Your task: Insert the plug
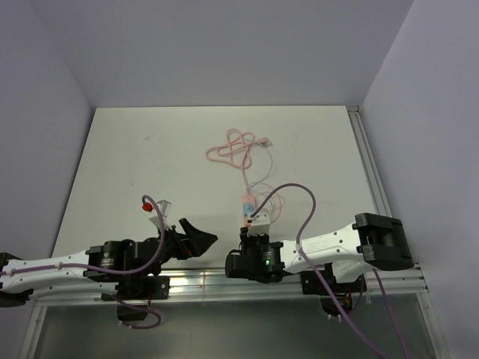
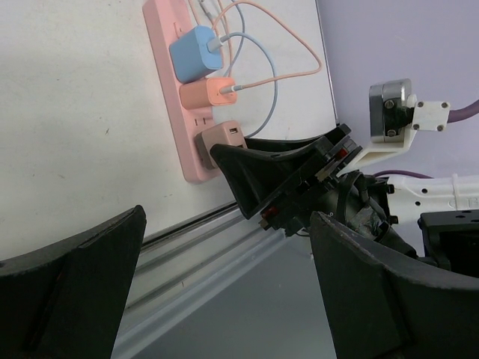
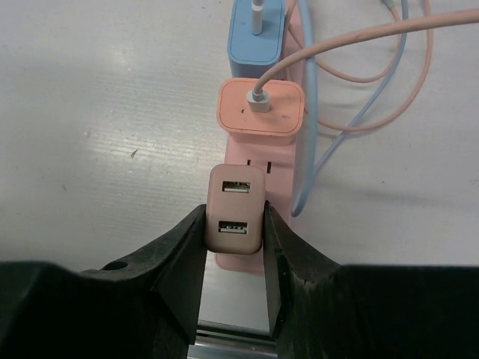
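At the table's near edge, the right gripper [image 3: 234, 233] pinches the tan plug [image 3: 236, 202] between both fingers, its jaws closed partway against the plug's sides. The plug, with 2 USB ports facing up, stands on the near end of the pink power strip [image 3: 282, 161]; how deeply it is seated cannot be told. The left gripper [image 1: 196, 237] hangs beside it, spread wide and empty. Farther along the strip sit an orange charger [image 3: 261, 112], then a blue charger [image 3: 257, 37], with cables [image 1: 233, 149] looping beyond.
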Motion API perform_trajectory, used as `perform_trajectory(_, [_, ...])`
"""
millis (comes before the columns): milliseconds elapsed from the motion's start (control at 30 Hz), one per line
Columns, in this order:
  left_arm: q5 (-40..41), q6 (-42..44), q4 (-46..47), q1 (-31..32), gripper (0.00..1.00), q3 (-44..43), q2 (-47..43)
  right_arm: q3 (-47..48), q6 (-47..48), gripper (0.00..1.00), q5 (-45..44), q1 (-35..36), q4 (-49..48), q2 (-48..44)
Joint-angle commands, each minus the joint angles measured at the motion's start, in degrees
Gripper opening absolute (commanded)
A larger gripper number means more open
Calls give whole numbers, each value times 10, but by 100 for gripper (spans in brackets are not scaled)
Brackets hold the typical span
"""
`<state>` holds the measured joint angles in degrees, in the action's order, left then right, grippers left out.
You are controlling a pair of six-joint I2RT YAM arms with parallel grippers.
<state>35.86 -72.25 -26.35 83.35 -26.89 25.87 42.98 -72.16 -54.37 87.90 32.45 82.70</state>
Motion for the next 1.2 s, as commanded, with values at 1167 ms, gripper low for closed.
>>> perform_trajectory(1167, [-16, -17, 17, 3, 95, -5, 8, -48, -68, 0, 186, 60, -100, 174])
